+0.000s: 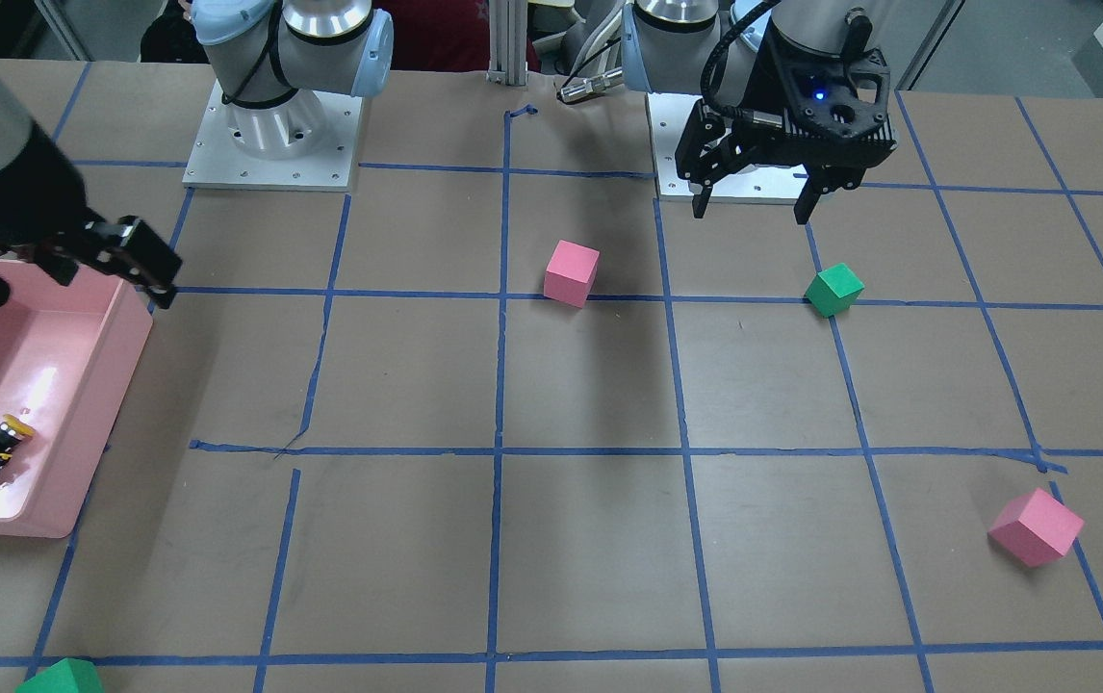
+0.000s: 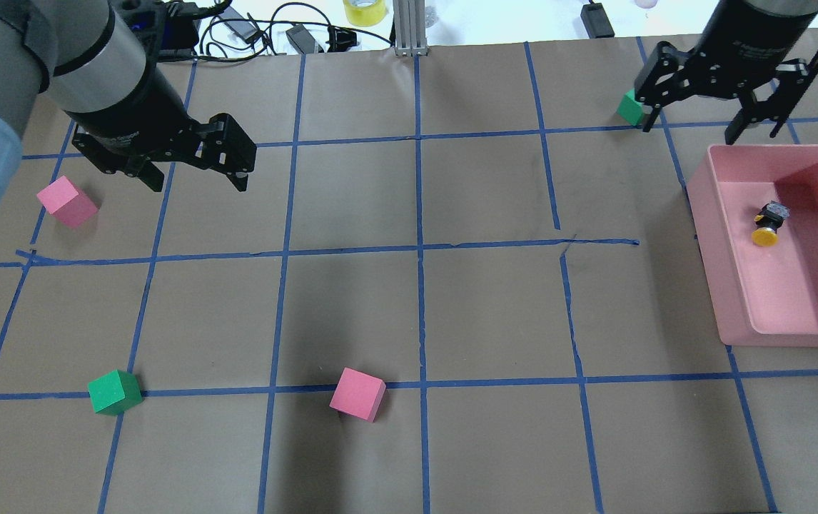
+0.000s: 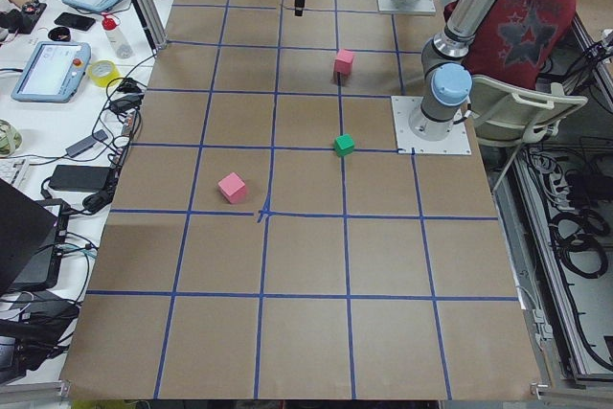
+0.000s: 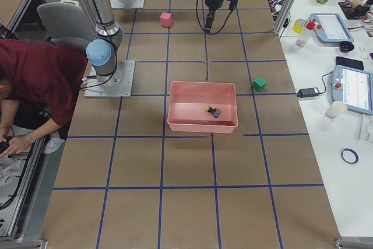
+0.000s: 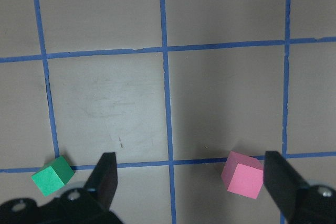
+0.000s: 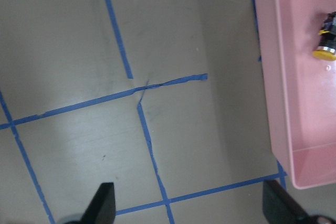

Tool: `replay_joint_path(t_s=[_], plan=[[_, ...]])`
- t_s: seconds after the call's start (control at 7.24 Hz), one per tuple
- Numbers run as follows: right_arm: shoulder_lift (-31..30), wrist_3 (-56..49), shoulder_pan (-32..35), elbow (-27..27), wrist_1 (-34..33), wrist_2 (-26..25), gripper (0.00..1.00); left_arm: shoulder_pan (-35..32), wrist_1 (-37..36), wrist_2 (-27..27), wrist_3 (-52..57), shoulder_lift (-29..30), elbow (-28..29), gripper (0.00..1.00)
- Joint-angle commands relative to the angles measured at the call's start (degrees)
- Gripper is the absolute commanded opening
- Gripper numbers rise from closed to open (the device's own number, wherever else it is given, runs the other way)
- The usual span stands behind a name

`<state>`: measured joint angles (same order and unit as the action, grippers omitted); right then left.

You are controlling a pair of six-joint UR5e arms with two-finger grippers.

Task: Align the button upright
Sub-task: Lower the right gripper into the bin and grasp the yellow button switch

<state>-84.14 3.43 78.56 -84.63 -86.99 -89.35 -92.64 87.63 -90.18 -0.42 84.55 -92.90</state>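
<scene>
The right fingers stood wide apart with nothing between them. They hung over bare table, off to one side of the pink bin rather than above its contents. In the right wrist view the bin took up only the right edge of the picture, so the fingers were not lined up for a reach into it.

The left fingers were spread open and empty too. They were held above the table well apart from the bin, with a pink cube and a green cube below them on the blue tape grid.

The button lay inside the pink bin, on its floor toward the far end, touching neither wall as far as the overhead view showed. It rested on its side. The yellow cap pointed toward the robot's side of the bin, the grey square base pointed away, and the black body lay flat between them. Neither set of fingers touched it.

Judged from this, none of the task proper was done. The button was still tipped over and ungrasped, and the whole sequence remained: bring the right fingers over the bin, lower them around the body, lift, turn it so the cap faced up, and set it down on its base. The right arm looked the likelier one for the job, being much the nearer to the bin.
</scene>
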Motion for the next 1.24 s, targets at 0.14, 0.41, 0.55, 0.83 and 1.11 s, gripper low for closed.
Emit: replay_joint_path(t_s=[0.14,0.41,0.55,0.83,1.11], plan=[[1.43,-6.58,-11.64,-6.92,-12.99,-0.47,1.00,0.00,0.00,0.00,0.07,0.00,0.00,1.00],[6.06,-18.04,-16.31,-11.32,-26.84,-0.65,1.00,0.00,0.00,0.00,-0.02,0.00,0.00,1.00],[8.27,-19.24,-18.42,-12.65,-28.48,-0.47,1.00,0.00,0.00,0.00,0.07,0.00,-0.17,1.00],[12.22,-21.08,-18.80,-14.76,-36.19,-1.69,1.00,0.00,-0.09,-0.09,0.07,-0.61,-0.96,1.00],[15.39,-22.14,-20.02,-15.47,-40.09,-1.97,1.00,0.00,-0.09,-0.09,0.07,-0.62,-0.97,1.00]])
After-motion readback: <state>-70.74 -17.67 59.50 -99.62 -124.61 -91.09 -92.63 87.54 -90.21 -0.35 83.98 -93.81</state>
